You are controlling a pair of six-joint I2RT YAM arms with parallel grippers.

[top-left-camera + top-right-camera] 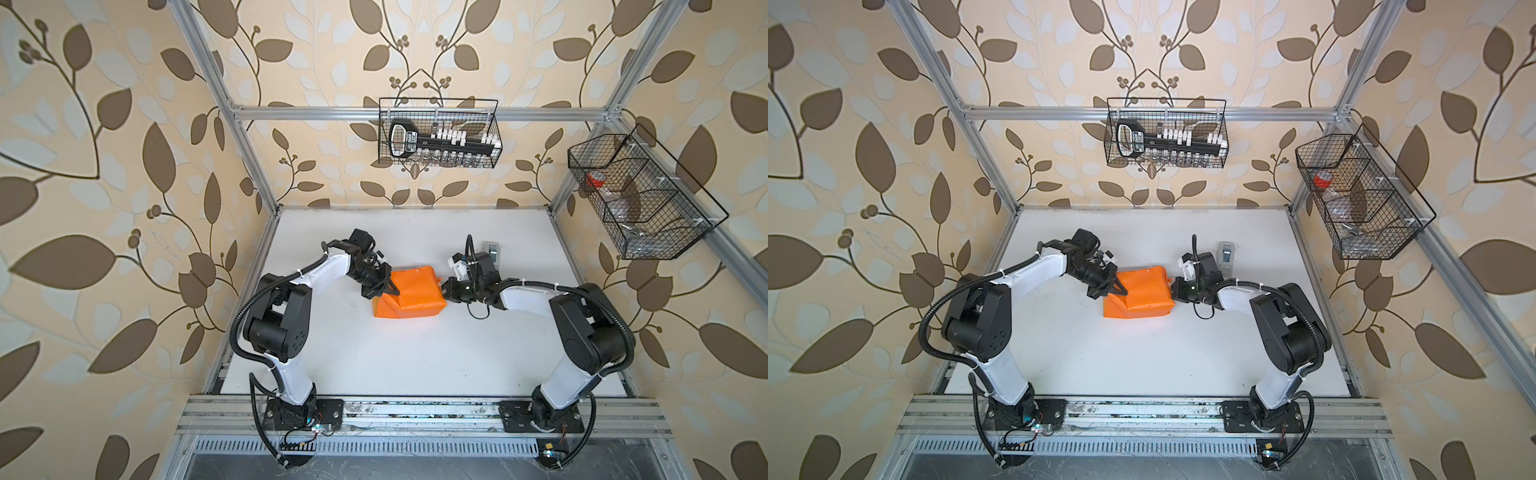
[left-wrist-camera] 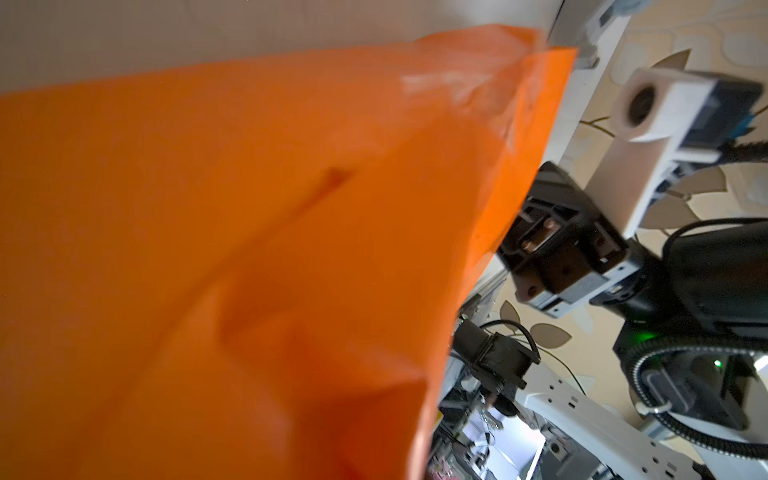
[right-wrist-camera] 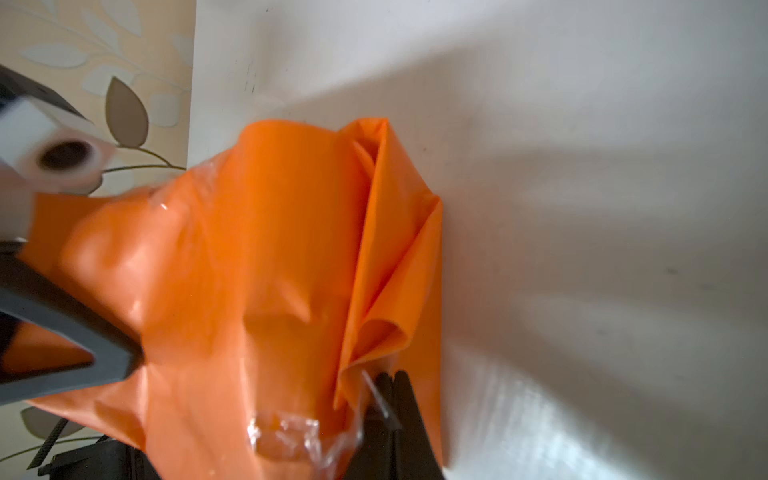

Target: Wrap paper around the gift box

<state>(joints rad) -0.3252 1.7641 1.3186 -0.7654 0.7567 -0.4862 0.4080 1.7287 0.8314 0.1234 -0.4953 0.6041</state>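
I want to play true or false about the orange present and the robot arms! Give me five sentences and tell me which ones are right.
1. The paper lies spread out flat. False: it is folded up into a boxy parcel.
2. The left gripper and the right gripper are at opposite ends of the parcel. True.
3. The black gift box sticks out of the wrapping. False: no view shows any of it.
4. Clear tape is stuck on the paper. True.
5. The left gripper holds the dispenser. False: the tape dispenser stands on the table, beyond the right arm.
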